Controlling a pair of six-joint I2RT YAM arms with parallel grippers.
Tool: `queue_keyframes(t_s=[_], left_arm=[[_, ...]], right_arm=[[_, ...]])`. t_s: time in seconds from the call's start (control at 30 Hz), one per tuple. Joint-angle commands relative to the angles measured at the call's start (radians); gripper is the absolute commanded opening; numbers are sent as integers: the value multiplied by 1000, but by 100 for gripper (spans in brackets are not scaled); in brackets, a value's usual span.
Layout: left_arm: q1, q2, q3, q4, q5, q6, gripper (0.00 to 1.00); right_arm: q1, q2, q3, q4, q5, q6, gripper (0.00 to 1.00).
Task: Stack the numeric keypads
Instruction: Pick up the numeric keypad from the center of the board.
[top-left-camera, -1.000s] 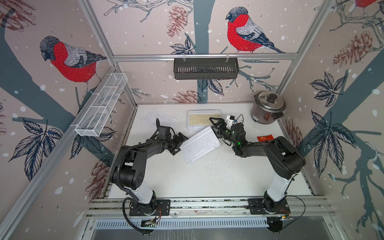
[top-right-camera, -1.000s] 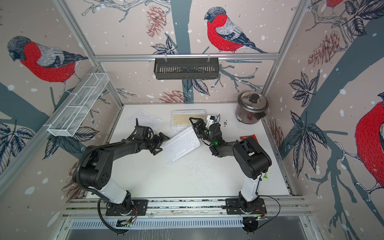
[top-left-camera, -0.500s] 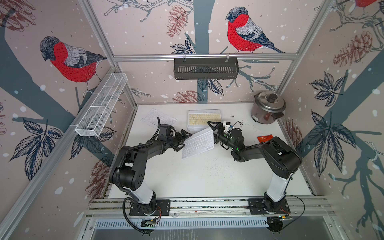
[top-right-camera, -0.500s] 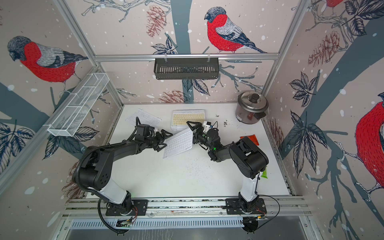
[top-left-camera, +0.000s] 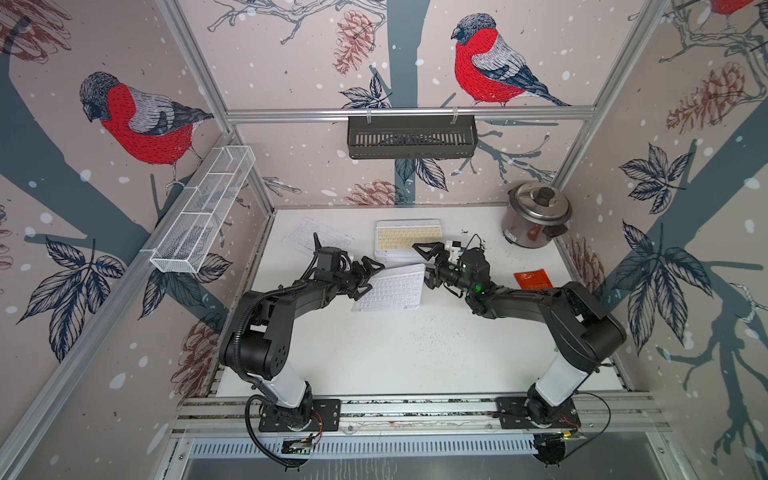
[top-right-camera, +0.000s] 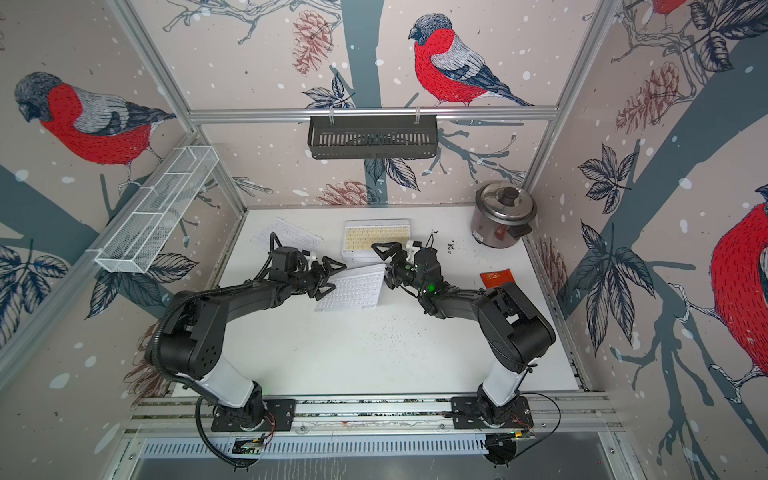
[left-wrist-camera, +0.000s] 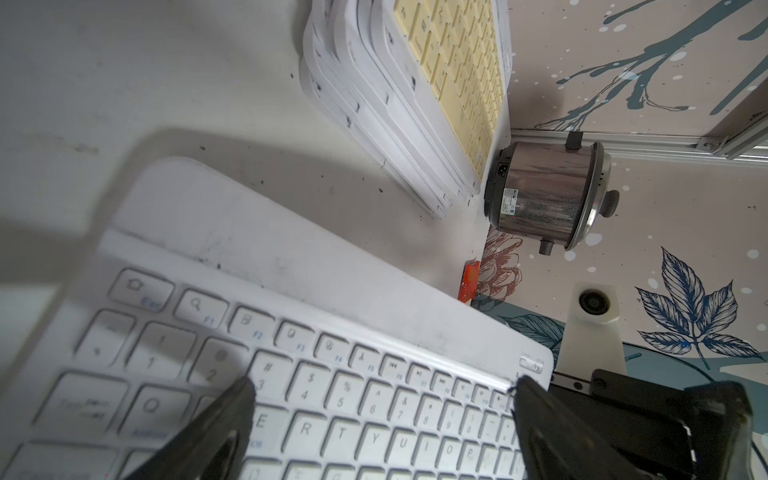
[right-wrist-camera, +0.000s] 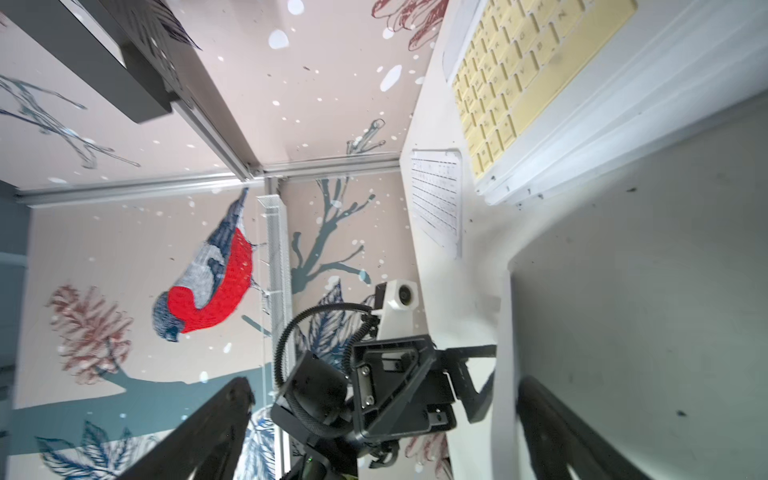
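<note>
Where the two arms meet over the white table (top-left-camera: 374, 353), a white-keyed keypad (top-left-camera: 390, 287) sits between them, slightly askew. It is apart from the stack of keypads (top-left-camera: 399, 241) just behind it. That stack is topped by a yellow-keyed keypad, and the left wrist view shows its layers fanned out unevenly. One more pale keypad (top-left-camera: 318, 237) lies alone at the back left.

The left gripper (top-left-camera: 368, 280) is at the white-keyed keypad's left end with its jaws spread wide. Its fingers (left-wrist-camera: 220, 424) hang over the keys and do not pinch them. The right gripper (top-left-camera: 428, 266) is at the opposite end, jaws also spread wide and holding nothing, with one finger over the stack's near corner. Whether the keypad lies flat or is tipped on an edge cannot be told.

With neither gripper closed, the keypad is probably only propped or nudged, so it could drop or skid away when either arm moves. The finger over the stack could catch the loose layers and push them further out of line. A thin keypad lying flat also offers little edge to grasp.

A steel rice cooker (top-left-camera: 536, 216) stands in the back right corner, and an orange packet (top-left-camera: 532, 279) lies beside the right arm, both clear of the route. A black basket (top-left-camera: 411, 137) and a white wire basket (top-left-camera: 203, 208) hang on the walls above. Only the right gripper itself stands between the keypad and the stack.
</note>
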Motion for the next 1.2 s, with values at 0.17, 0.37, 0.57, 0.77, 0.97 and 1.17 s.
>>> queue_keyframes(t_s=[0.17, 0.37, 0.57, 0.77, 0.97, 1.17], left_arm=[[-1, 14, -12, 52, 32, -12, 96], [0, -2, -1, 41, 45, -9, 97], [31, -79, 183, -226, 47, 138, 96], [100, -109, 403, -490, -1, 297, 97], [118, -31, 491, -500, -11, 317, 97], [116, 86, 593, -513, -38, 351, 97]], right_arm=[[-2, -21, 75, -394, -91, -329, 90], [-6, -52, 86, -550, -44, -475, 41], [-16, -39, 170, -664, -61, -660, 11], [-109, 0, 322, -689, -295, -799, 2], [-232, 97, 472, -606, -526, -791, 0], [-304, 270, 643, -576, -617, -781, 1]])
